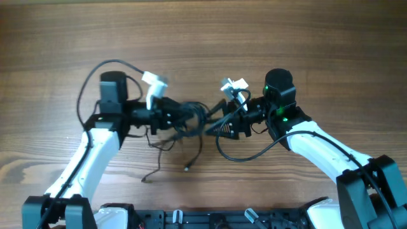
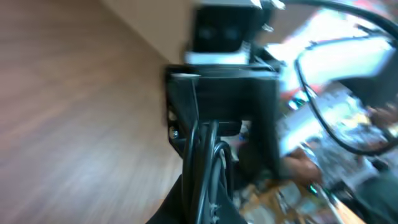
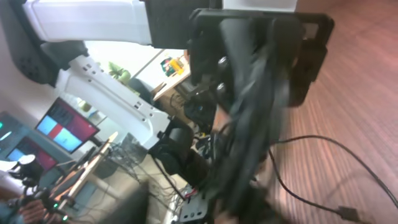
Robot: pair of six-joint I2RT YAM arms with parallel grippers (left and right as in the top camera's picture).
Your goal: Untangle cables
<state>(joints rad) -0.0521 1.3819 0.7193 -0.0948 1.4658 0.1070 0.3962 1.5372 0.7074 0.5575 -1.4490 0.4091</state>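
Thin black cables (image 1: 191, 121) bunched mid-desk btw both arms, above brown wooden desk (image 1: 63, 38); two loose ends trail down onto the desk. Left gripper (image 1: 175, 113) pressed together, pinching the cords (wrist view blurry). Right gripper (image 1: 226, 124) at the bunch, too blurred, can't tell if spread or pinching.

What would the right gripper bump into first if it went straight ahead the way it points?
Most likely the cables bunched just ahead of the right gripper. Right behind them sits the left gripper, facing it. Height is hard to judge from above.
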